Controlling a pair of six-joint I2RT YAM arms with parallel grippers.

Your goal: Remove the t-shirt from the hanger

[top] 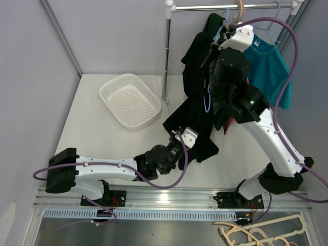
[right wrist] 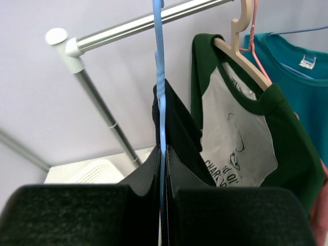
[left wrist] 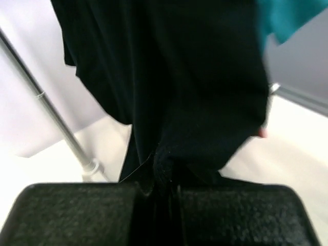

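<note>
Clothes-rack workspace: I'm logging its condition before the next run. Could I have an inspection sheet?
Surface: white tabletop, nothing spilled seen.
Job's things: black t-shirt draped from thin blue hanger on silver metal rail.
Clutter: white perforated plastic basket; green-and-grey printed shirt; teal shirt; beige spare hangers at near edge.
Grippers: left gripper shut on the black t-shirt's lower edge; right gripper shut on the blue hanger.
Cables: purple cables loop from both arms.
Surroundings: plain grey walls.
</note>
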